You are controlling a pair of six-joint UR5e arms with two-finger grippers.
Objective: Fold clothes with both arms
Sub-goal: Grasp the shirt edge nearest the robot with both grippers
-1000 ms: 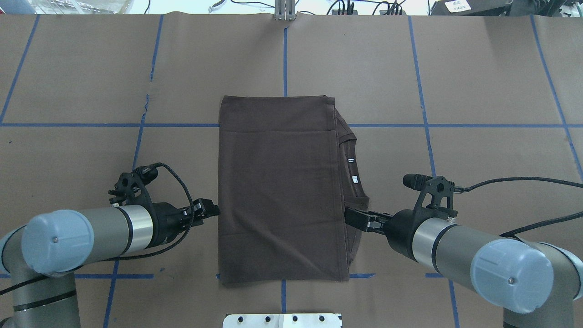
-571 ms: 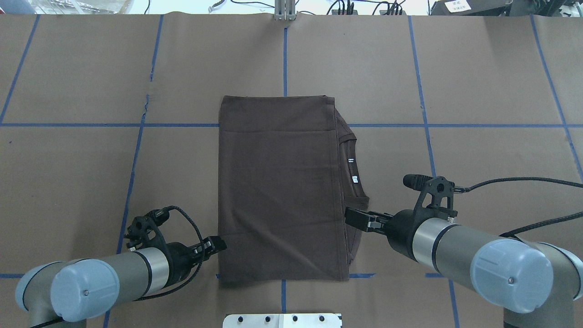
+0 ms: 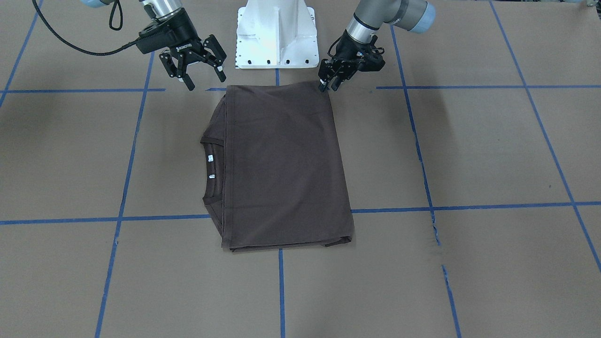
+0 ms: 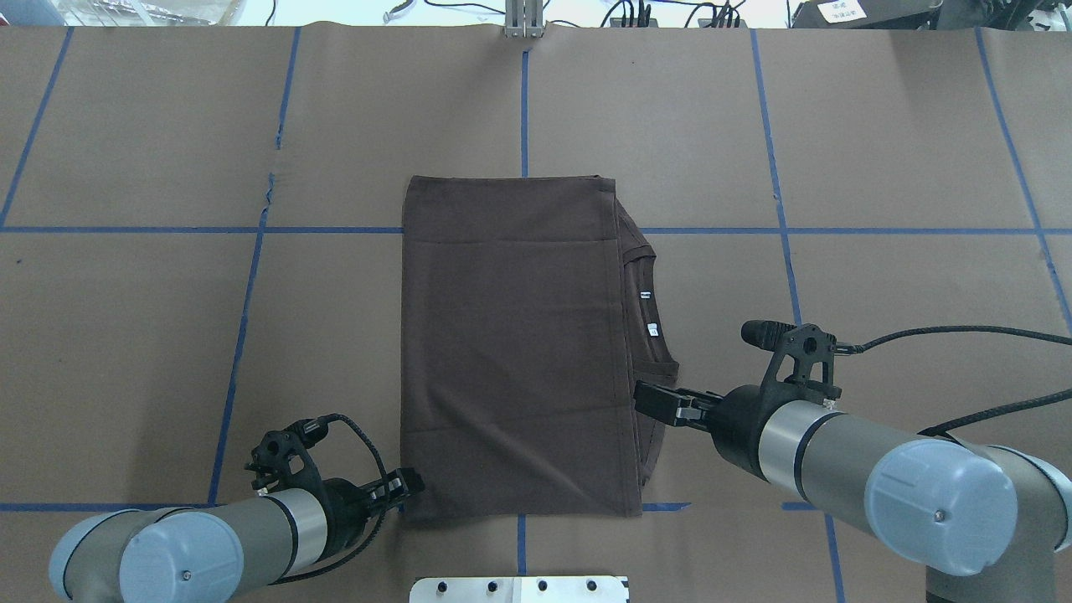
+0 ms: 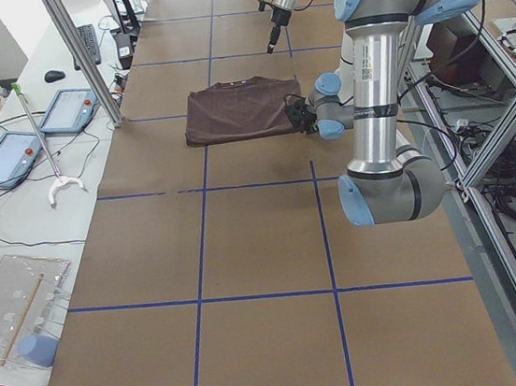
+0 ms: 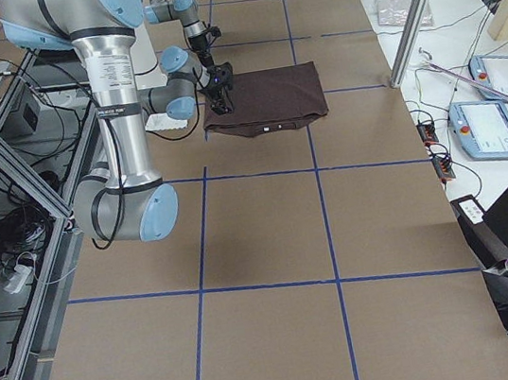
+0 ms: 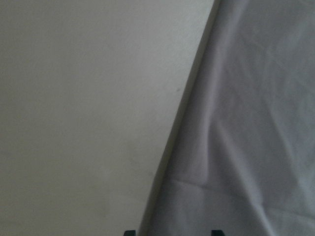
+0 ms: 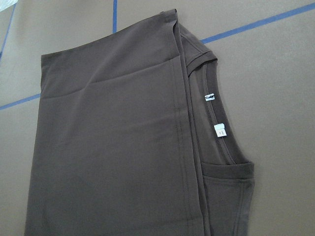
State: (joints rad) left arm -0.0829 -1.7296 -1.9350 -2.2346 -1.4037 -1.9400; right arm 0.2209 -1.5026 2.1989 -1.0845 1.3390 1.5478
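Fingers (image 3: 323, 80) of the left gripper (image 3: 328, 85) are set slightly apart with nothing gripped. They are positioned low at the T-shirt (image 4: 511, 352) corner nearest the robot on its left, and in the wrist view the garment's left edge is seen between them. The T-shirt is laid flat as a folded rectangle at the middle of the surface (image 4: 879, 151), with its collar (image 4: 667, 339) exposed along the right edge. At the right, the fingers (image 3: 187, 80) of the right gripper (image 3: 205, 80) are spread wide and empty, raised above the surface beside the collar-side edge.
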